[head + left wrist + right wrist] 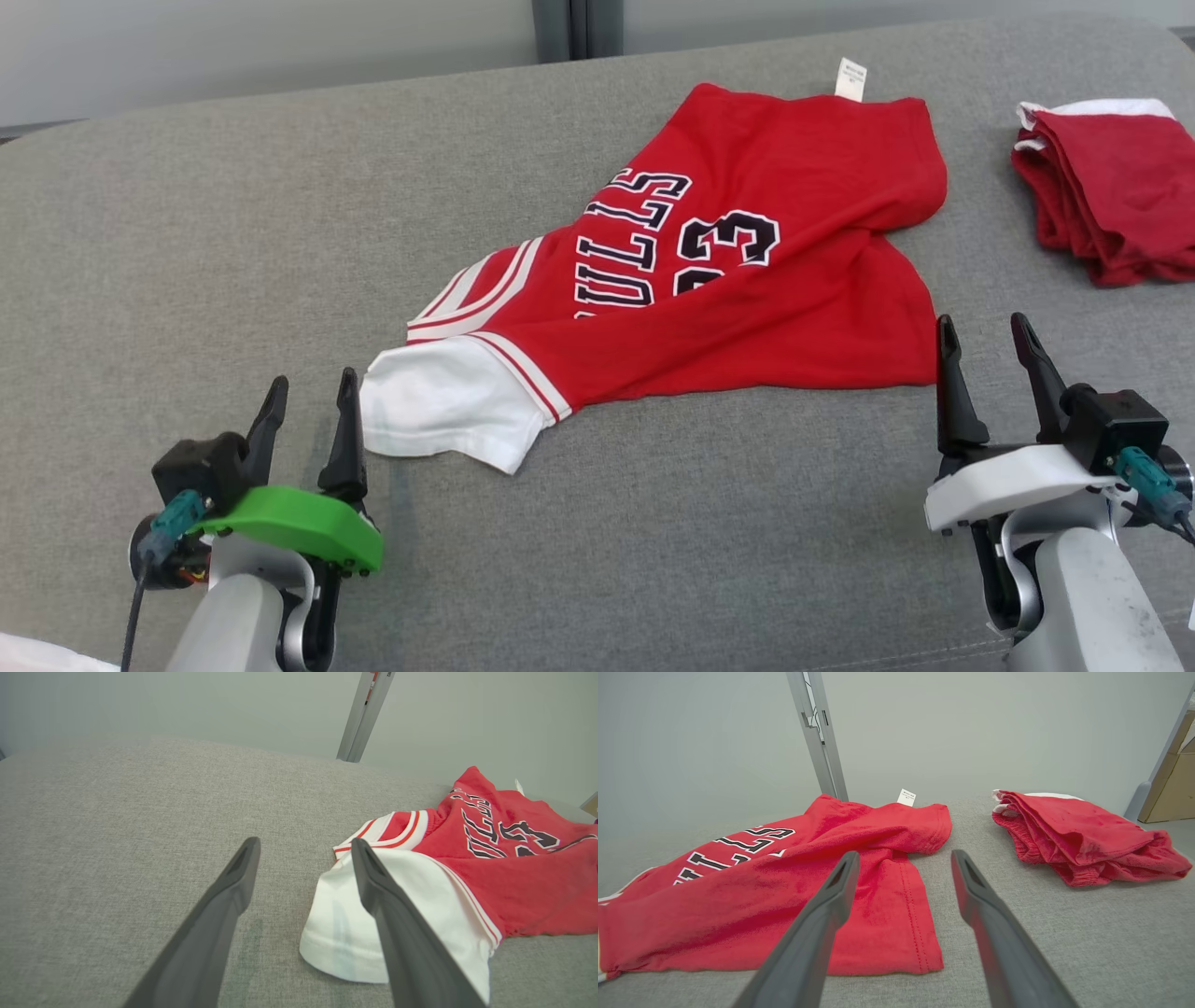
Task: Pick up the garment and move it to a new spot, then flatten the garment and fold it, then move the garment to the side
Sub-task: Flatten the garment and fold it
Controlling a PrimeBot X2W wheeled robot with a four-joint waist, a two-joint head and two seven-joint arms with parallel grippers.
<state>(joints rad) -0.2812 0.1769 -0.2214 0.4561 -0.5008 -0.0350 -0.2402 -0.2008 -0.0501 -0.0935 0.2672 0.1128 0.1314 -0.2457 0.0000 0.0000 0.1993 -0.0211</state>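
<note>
Lying rumpled on grey cushion (187, 233) is the red jersey (747, 308).

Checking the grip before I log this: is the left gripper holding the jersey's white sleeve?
No, the left gripper stands open beside the white sleeve, gripping nothing.

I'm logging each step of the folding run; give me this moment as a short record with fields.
surface: grey fabric surface
garment: red jersey, rumpled, partly folded over itself
sleeve: white sleeve, at its near left end
other item: folded red garments, far right, apart from jersey
left gripper: open, empty, beside the white sleeve
right gripper: open, empty, near the jersey's right corner
</note>
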